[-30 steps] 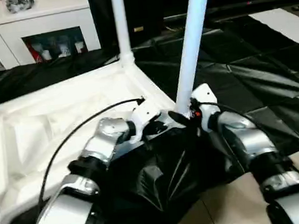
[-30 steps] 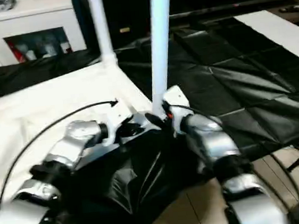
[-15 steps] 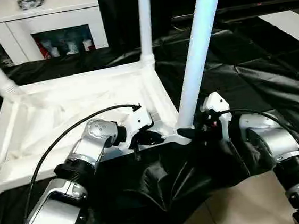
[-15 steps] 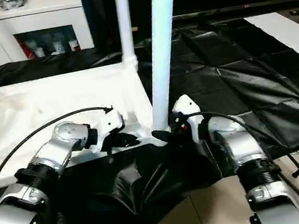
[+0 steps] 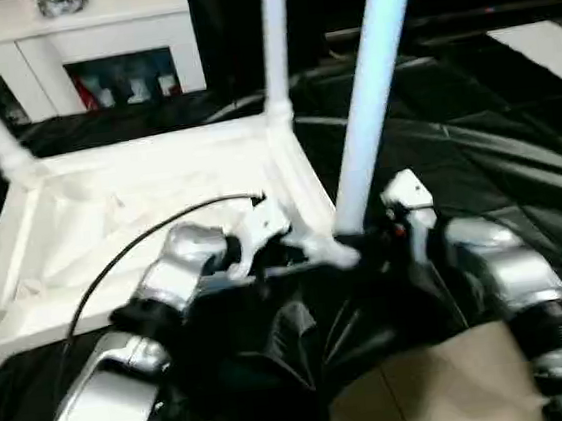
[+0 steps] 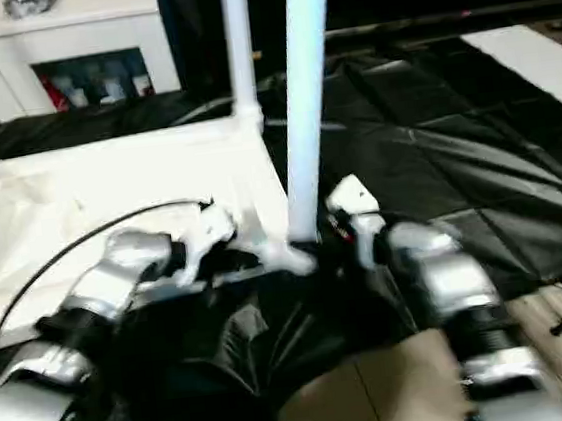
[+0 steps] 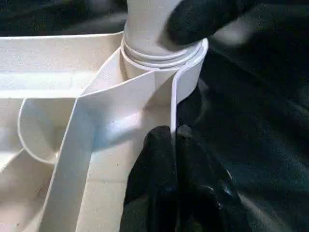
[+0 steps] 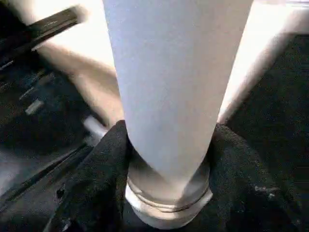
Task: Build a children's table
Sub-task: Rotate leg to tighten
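The white plastic rectangular tabletop (image 5: 139, 200) lies ribs-up on black sheeting; the long white tapered leg (image 5: 369, 91) now stands straighter in the six-o'clock corner socket than a second ago, probably seating; the right gripper (image 8: 169, 159) fingers wrap its base; the left gripper (image 7: 174, 164) fingers pinch the tabletop rim.

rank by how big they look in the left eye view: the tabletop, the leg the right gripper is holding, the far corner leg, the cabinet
1. tabletop, by far the widest white shape.
2. cabinet.
3. near leg held by the right gripper; it looks large partly because it is nearest.
4. far corner leg, farther back and cut by the edge.
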Tool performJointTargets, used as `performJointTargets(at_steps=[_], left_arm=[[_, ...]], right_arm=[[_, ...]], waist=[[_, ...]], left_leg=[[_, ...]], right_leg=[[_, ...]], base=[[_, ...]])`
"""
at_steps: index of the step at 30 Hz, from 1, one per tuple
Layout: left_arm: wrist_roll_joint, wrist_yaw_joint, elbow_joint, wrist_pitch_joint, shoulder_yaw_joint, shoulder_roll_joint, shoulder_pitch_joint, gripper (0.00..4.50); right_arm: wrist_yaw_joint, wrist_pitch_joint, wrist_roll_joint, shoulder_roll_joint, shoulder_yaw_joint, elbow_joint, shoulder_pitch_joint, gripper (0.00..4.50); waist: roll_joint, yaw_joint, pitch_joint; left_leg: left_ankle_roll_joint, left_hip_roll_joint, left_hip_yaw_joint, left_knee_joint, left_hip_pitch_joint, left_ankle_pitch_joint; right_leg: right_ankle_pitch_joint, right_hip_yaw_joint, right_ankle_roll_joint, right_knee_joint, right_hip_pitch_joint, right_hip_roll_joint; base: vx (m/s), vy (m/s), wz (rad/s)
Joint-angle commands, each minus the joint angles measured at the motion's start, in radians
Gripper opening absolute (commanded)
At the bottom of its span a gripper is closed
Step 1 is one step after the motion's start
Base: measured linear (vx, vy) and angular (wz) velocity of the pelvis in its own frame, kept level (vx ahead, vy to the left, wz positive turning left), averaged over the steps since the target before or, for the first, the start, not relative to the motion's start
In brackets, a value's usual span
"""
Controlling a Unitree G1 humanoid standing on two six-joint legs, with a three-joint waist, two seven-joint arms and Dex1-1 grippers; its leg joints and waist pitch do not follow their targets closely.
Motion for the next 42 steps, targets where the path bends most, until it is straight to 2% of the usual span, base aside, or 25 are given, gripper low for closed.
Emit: performJointTargets(at_steps=[1, 2, 3, 4, 7, 8, 9, 10, 11, 14, 15, 16, 19, 23, 24, 25, 26, 29, 32, 37, 38, 40, 41, 42], left_arm=[[-0.008, 0.117, 0.004, 0.023, 0.023, -0.067, -0.051, 0.00], [-0.007, 0.144, 0.015, 0.030, 0.027, -0.081, -0.060, 0.00], [-0.008, 0.150, 0.016, 0.032, 0.029, -0.084, -0.062, 0.00], [-0.011, 0.190, 0.030, 0.046, 0.038, -0.105, -0.075, 0.00], [-0.009, 0.225, 0.039, 0.052, 0.041, -0.126, -0.084, 0.00], [0.000, 0.230, 0.044, 0.041, 0.037, -0.139, -0.087, 0.00], [0.002, 0.230, 0.045, 0.038, 0.035, -0.142, -0.086, 0.00], [0.002, 0.230, 0.045, 0.038, 0.035, -0.143, -0.086, 0.00], [0.002, 0.217, 0.041, 0.029, 0.032, -0.143, -0.081, 0.00], [0.000, 0.194, 0.033, 0.014, 0.027, -0.137, -0.073, 0.00], [-0.001, 0.177, 0.026, 0.005, 0.023, -0.131, -0.068, 0.00], [-0.004, 0.139, 0.011, -0.007, 0.015, -0.115, -0.055, 0.00], [-0.011, 0.083, -0.008, -0.022, 0.006, -0.093, -0.037, 0.00], [-0.020, -0.008, -0.033, -0.053, -0.011, -0.053, -0.014, 0.00], [-0.022, -0.021, -0.037, -0.055, -0.012, -0.047, -0.010, 0.00], [-0.023, -0.034, -0.039, -0.059, -0.014, -0.041, -0.007, 0.00], [-0.025, -0.064, -0.045, -0.068, -0.018, -0.027, -0.001, 0.00], [-0.026, -0.098, -0.051, -0.077, -0.021, -0.012, 0.005, 0.00], [-0.030, -0.143, -0.069, -0.087, -0.022, 0.013, 0.015, 0.00], [-0.038, -0.198, -0.091, -0.093, -0.026, 0.046, 0.031, 0.00], [-0.038, -0.199, -0.092, -0.093, -0.026, 0.046, 0.031, 0.00], [-0.037, -0.219, -0.091, -0.094, -0.030, 0.056, 0.035, 0.00], [-0.036, -0.231, -0.093, -0.093, -0.034, 0.060, 0.039, 0.00], [-0.036, -0.237, -0.096, -0.092, -0.035, 0.061, 0.041, 0.00]], right_arm=[[-0.121, 0.010, -0.006, 0.080, 0.021, 0.058, -0.011, 2.04], [-0.180, 0.011, -0.004, 0.110, 0.003, 0.079, -0.021, 2.03], [-0.190, 0.012, -0.002, 0.115, -0.001, 0.082, -0.023, 2.03], [-0.273, 0.011, 0.004, 0.162, -0.029, 0.116, -0.043, 2.03], [-0.376, 0.007, 0.009, 0.217, -0.061, 0.156, -0.072, 2.03], [-0.419, -0.027, -0.021, 0.253, -0.051, 0.183, -0.090, 2.03], [-0.424, -0.041, -0.038, 0.262, -0.037, 0.189, -0.094, 2.03], [-0.424, -0.042, -0.040, 0.262, -0.036, 0.189, -0.095, 2.58], [-0.402, -0.058, -0.048, 0.270, -0.017, 0.188, -0.095, 2.58], [-0.358, -0.062, -0.038, 0.273, -0.009, 0.182, -0.093, 2.89], [-0.340, -0.065, -0.039, 0.266, -0.005, 0.178, -0.092, 2.89], [-0.311, -0.072, -0.047, 0.238, 0.004, 0.170, -0.090, 3.10], [-0.235, -0.076, -0.058, 0.186, 0.021, 0.150, -0.084, 3.24], [-0.085, -0.087, -0.054, 0.094, 0.042, 0.102, -0.068, 3.24], [-0.058, -0.088, -0.050, 0.081, 0.045, 0.094, -0.066, 3.24], [-0.022, -0.088, -0.046, 0.062, 0.051, 0.083, -0.062, 3.24], [0.041, -0.088, -0.042, 0.027, 0.063, 0.063, -0.055, 3.24], [0.111, -0.086, -0.036, -0.009, 0.076, 0.041, -0.046, 3.24], [0.207, -0.083, -0.024, -0.065, 0.098, 0.002, -0.027, 3.24], [0.295, -0.058, -0.005, -0.111, 0.112, -0.049, -0.003, 3.24], [0.297, -0.057, -0.004, -0.112, 0.112, -0.051, -0.002, 2.99], [0.317, -0.044, 0.006, -0.116, 0.111, -0.068, 0.004, 2.99], [0.324, -0.040, 0.007, -0.116, 0.113, -0.074, 0.008, 2.86], [0.328, -0.038, 0.009, -0.117, 0.116, -0.078, 0.010, 2.75]], waist=[[-0.012, -0.006, -0.068], [-0.006, -0.009, -0.065], [-0.009, -0.016, -0.066], [-0.006, -0.020, -0.068], [-0.006, -0.027, -0.070], [-0.003, -0.029, -0.070], [-0.004, -0.032, -0.071], [-0.005, -0.034, -0.071], [-0.008, -0.033, -0.073], [-0.005, -0.031, -0.074], [-0.005, -0.031, -0.073], [-0.010, -0.030, -0.074], [-0.010, -0.029, -0.074], [-0.011, -0.020, -0.077], [-0.010, -0.019, -0.077], [-0.004, -0.016, -0.077], [-0.007, -0.010, -0.077], [-0.007, 0.004, -0.075], [-0.010, 0.008, -0.074], [-0.011, 0.011, -0.072], [-0.011, 0.013, -0.072], [-0.011, 0.014, -0.072], [-0.007, 0.015, -0.072], [-0.008, 0.014, -0.072]], left_leg=[[-0.004, 0.034, -0.029, -0.071, 0.029, -0.356], [-0.003, 0.033, -0.028, -0.071, 0.029, -0.367], [-0.009, 0.032, -0.031, -0.072, 0.029, -0.386], [-0.009, 0.031, -0.032, -0.073, 0.025, -0.388], [-0.003, 0.031, -0.031, -0.073, 0.027, -0.389], [0.001, 0.031, -0.030, -0.073, 0.027, -0.386], [0.000, 0.030, -0.029, -0.072, 0.024, -0.383], [0.004, 0.030, -0.030, -0.074, 0.021, -0.373], [0.013, 0.031, -0.027, -0.073, 0.023, -0.365], [0.027, 0.033, -0.026, -0.073, 0.020, -0.340], [0.029, 0.033, -0.025, -0.073, 0.020, -0.339], [0.038, 0.032, -0.025, -0.072, 0.017, -0.325], [0.047, 0.033, -0.023, -0.070, 0.017, -0.306], [0.073, 0.035, -0.018, -0.063, 0.019, -0.265], [0.075, 0.036, -0.018, -0.063, 0.019, -0.259], [0.078, 0.036, -0.017, -0.063, 0.019, -0.252], [0.080, 0.038, -0.016, -0.064, 0.020, -0.250], [0.074, 0.041, -0.015, -0.065, 0.022, -0.252], [0.062, 0.042, -0.018, -0.068, 0.022, -0.277], [0.055, 0.041, -0.017, -0.068, 0.023, -0.290], [0.054, 0.043, -0.018, -0.069, 0.023, -0.289], [0.051, 0.042, -0.018, -0.070, 0.022, -0.287], [0.048, 0.043, -0.019, -0.070, 0.023, -0.290], [0.047, 0.043, -0.019, -0.070, 0.022, -0.292]], right_leg=[[-0.484, 0.032, -0.169, -0.096, 0.032, -0.057], [-0.494, 0.033, -0.165, -0.100, 0.029, -0.058], [-0.509, 0.030, -0.158, -0.102, 0.028, -0.056], [-0.500, 0.030, -0.153, -0.101, 0.031, -0.056], [-0.459, 0.030, -0.165, -0.103, 0.029, -0.055], [-0.440, 0.032, -0.173, -0.102, 0.027, -0.054], [-0.430, 0.032, -0.178, -0.100, 0.028, -0.055], [-0.415, 0.032, -0.181, -0.098, 0.033, -0.055], [-0.392, 0.034, -0.187, -0.097, 0.032, -0.054], [-0.330, 0.036, -0.208, -0.089, 0.038, -0.053], [-0.325, 0.036, -0.211, -0.088, 0.038, -0.052], [-0.319, 0.036, -0.214, -0.086, 0.043, -0.055], [-0.295, 0.037, -0.224, -0.083, 0.044, -0.055], [-0.238, 0.039, -0.247, -0.078, 0.046, -0.054], [-0.229, 0.040, -0.251, -0.076, 0.046, -0.055], [-0.223, 0.040, -0.256, -0.075, 0.046, -0.054], [-0.221, 0.039, -0.255, -0.075, 0.047, -0.052], [-0.220, 0.039, -0.255, -0.071, 0.045, -0.051], [-0.263, 0.038, -0.245, -0.074, 0.047, -0.053], [-0.314, 0.039, -0.228, -0.079, 0.043, -0.053], [-0.320, 0.040, -0.224, -0.080, 0.042, -0.055], [-0.324, 0.039, -0.221, -0.080, 0.042, -0.054], [-0.323, 0.040, -0.221, -0.080, 0.042, -0.054], [-0.323, 0.039, -0.222, -0.079, 0.041, -0.054]], base=[[0.000, 0.000, 0.00], [0.000, 0.000, 0.00], [0.000, 0.000, 0.00], [0.000, 0.000, 0.00], [0.000, 0.000, 0.00], [0.000, 0.000, 0.00], [0.000, 0.000, 0.00], [0.000, 0.000, 0.00], [0.000, 0.000, 0.00], [0.000, 0.000, 0.00], [0.000, 0.000, 0.00], [0.000, 0.000, 0.00], [0.000, 0.000, 0.00], [0.000, 0.000, 0.00], [0.000, 0.000, 0.00], [0.000, 0.000, 0.00], [0.000, 0.000, 0.00], [0.000, 0.000, 0.00], [0.000, 0.000, 0.00], [0.000, 0.000, 0.00], [0.000, 0.000, 0.00], [0.000, 0.000, 0.00], [0.000, 0.000, 0.00], [0.000, 0.000, 0.00]])
